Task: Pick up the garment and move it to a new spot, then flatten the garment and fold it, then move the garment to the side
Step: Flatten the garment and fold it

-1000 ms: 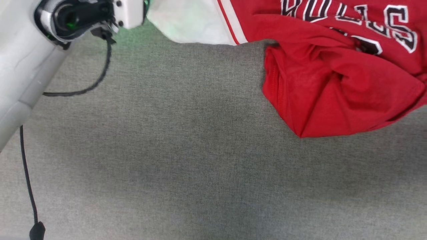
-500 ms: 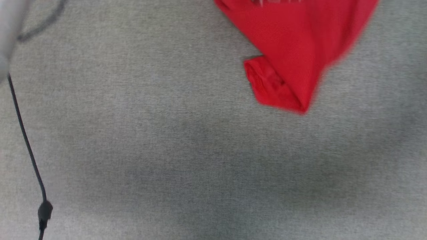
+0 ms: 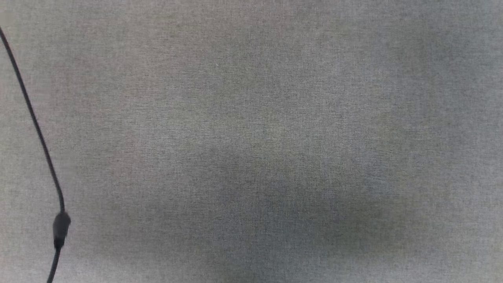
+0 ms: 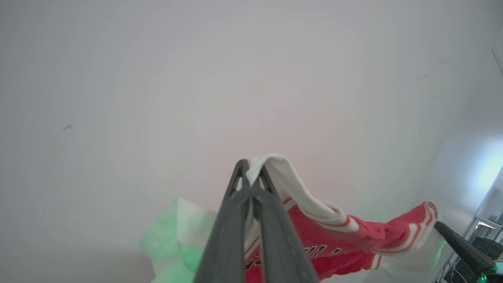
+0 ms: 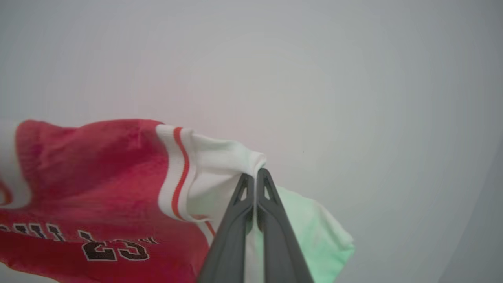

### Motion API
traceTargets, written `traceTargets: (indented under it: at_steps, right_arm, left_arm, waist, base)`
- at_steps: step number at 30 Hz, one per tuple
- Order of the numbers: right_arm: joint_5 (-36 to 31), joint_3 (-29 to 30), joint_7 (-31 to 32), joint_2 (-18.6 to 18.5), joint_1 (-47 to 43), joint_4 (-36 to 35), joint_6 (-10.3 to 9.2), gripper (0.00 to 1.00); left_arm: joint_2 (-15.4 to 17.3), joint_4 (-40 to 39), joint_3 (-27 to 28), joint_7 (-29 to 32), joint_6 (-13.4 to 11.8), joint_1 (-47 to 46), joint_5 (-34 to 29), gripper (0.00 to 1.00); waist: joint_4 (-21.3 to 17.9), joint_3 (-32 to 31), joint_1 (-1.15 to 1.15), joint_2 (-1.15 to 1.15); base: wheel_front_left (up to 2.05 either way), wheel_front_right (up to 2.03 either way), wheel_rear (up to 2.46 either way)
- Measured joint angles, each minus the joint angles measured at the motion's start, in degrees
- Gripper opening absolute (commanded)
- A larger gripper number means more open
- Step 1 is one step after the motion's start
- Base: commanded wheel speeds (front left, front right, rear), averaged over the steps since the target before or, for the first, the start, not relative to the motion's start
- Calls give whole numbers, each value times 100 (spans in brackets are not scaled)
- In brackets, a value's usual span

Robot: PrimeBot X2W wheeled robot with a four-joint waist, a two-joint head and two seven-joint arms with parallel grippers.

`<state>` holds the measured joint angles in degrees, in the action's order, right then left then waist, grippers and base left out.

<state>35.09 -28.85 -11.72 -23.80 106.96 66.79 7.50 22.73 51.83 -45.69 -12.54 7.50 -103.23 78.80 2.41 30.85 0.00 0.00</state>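
Observation:
The garment is a bright red T-shirt with white sleeve ends, striped trim and dark lettering. It hangs in the air, stretched between both grippers against a pale wall. In the left wrist view my left gripper is shut on a white sleeve end, and the other arm's dark fingertip holds the far sleeve at the lower right. In the right wrist view my right gripper is shut on the other white sleeve, with the red body of the garment hanging to its left.
The head view looks down on the grey cloth-covered table, with a thin black cable and its connector running down the left edge. A soft shadow lies across the lower middle of the cloth.
The red shirt has risen up and out of the head view's top edge. The left forearm has left that view too. The cable's connector now sits further up the left side.

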Motion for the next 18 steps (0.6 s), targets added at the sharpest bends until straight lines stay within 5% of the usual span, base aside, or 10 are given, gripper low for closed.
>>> traceTargets:
  at_steps: [9,18]
  right_arm:
    - [344,-539,-53,-211,-1802,-561,0,0]
    - [1255,-817,26,-1172,-4682,-2441,0,0]
  left_arm:
    - [564,-1418,-274,108,0,2103,690,0]
    - [1206,-3346,-586,-119,0,4769,1100,0]
  waist:
    - [-11,-110,0,0]
    - [53,-487,0,0]
  base:
    - [0,0,0]
    - [0,0,0]
